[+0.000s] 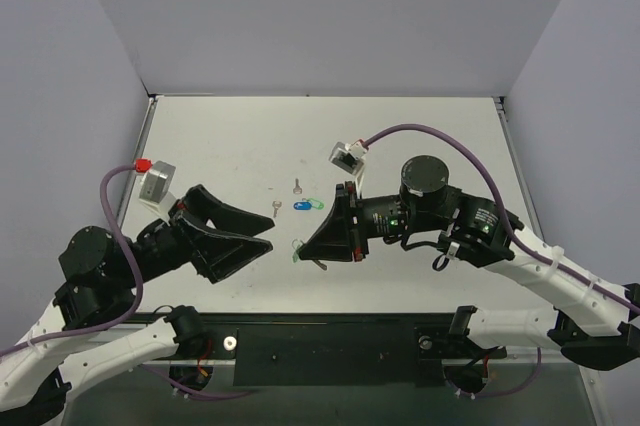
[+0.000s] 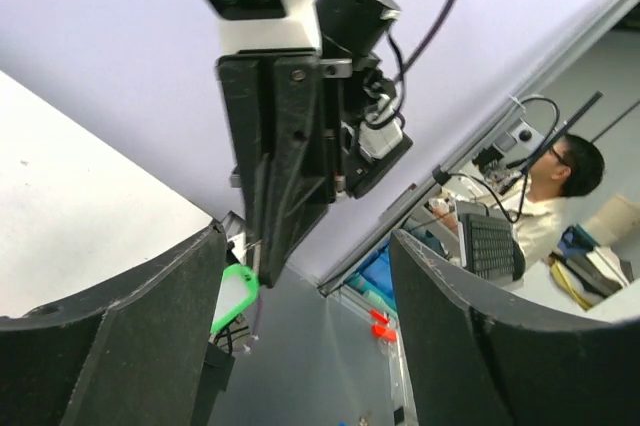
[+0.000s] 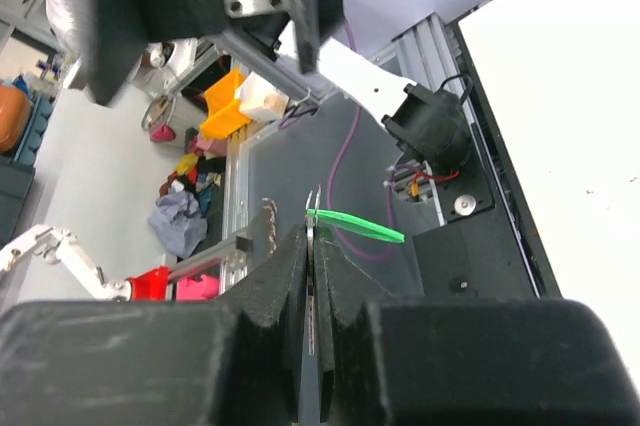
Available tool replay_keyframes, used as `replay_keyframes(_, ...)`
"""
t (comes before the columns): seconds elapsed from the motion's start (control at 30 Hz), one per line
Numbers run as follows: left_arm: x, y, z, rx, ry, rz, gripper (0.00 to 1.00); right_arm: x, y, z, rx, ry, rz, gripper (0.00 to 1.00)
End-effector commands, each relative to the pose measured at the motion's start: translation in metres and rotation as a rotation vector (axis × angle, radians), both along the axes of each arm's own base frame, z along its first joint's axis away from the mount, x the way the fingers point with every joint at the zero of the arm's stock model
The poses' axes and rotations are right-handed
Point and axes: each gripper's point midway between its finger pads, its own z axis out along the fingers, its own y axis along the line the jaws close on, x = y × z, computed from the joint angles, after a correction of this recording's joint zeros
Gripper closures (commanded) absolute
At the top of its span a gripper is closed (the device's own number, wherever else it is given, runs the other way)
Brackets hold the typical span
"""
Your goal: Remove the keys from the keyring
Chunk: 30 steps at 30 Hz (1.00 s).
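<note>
**A:** Left end effector (image 1: 268, 230)?

**B:** Open wide, nothing between its fingers (image 2: 480, 336). It pointed toward the right one, with the tips near but apart.

**A:** And the right end effector (image 1: 306, 243)?

**B:** Pressed closed on a thin metal piece (image 3: 312, 216) (ring or blade, could not tell, it was seen edge-on). The green key (image 2: 236, 295) tag hung at the fingertips, lifted off the bench (image 1: 420, 126). It stuck out to one side of the metal piece.

**A:** The other keys and tags?

**B:** They lay on the bench, just beyond both end effectors.
- The blue key (image 1: 302, 206) tag lay flat near the middle.
- A green bit (image 1: 318, 202) sat just beside it, too small to identify.
- One bare key (image 1: 276, 208) lay just left of the blue key tag.
- Another bare key (image 1: 297, 185) lay a little farther back.

The two bare keys and the blue tag lay apart from one another, and neither end effector touched them.

**A:** Anything from the left wrist view?

**B:** The right end effector filled the gap between the open fingers, and the green key tag dangled at its lower tip.
</note>
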Motion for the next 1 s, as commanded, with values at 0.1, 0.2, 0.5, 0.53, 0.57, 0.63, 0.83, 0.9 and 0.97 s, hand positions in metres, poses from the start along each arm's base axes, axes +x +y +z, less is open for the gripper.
replay_keyframes(0.1, 0.025, -0.001, 0.007, -0.179, 0.043, 0.092, 0.36, 0.012, 0.002, 0.046, 0.218, -0.045, -0.084, 1.0)
replay_keyframes(0.2, 0.028, -0.009, 0.004, -0.157, 0.044, 0.089, 0.39, 0.012, 0.003, 0.053, 0.25, -0.038, -0.082, 1.0)
replay_keyframes(0.5, 0.024, -0.017, 0.003, -0.148, 0.036, 0.042, 0.5, 0.014, 0.002, 0.064, 0.278, -0.047, -0.093, 1.0)
replay_keyframes(0.53, 0.023, -0.018, 0.003, -0.149, 0.033, 0.037, 0.5, 0.014, 0.003, 0.062, 0.275, -0.045, -0.093, 1.0)
replay_keyframes(0.57, 0.022, -0.019, 0.001, -0.146, 0.034, 0.031, 0.5, 0.014, 0.002, 0.064, 0.278, -0.045, -0.095, 1.0)
replay_keyframes(0.63, 0.022, -0.019, 0.001, -0.15, 0.037, 0.026, 0.5, 0.013, 0.003, 0.063, 0.274, -0.042, -0.089, 1.0)
replay_keyframes(0.83, 0.02, -0.021, 0.004, -0.16, 0.031, 0.01, 0.54, 0.014, 0.003, 0.064, 0.275, -0.045, -0.09, 1.0)
replay_keyframes(0.9, 0.02, -0.024, 0.003, -0.155, 0.033, 0.001, 0.57, 0.014, 0.002, 0.064, 0.276, -0.045, -0.092, 1.0)
replay_keyframes(0.97, 0.02, -0.026, 0.003, -0.147, 0.035, -0.004, 0.6, 0.014, 0.002, 0.064, 0.276, -0.044, -0.092, 1.0)
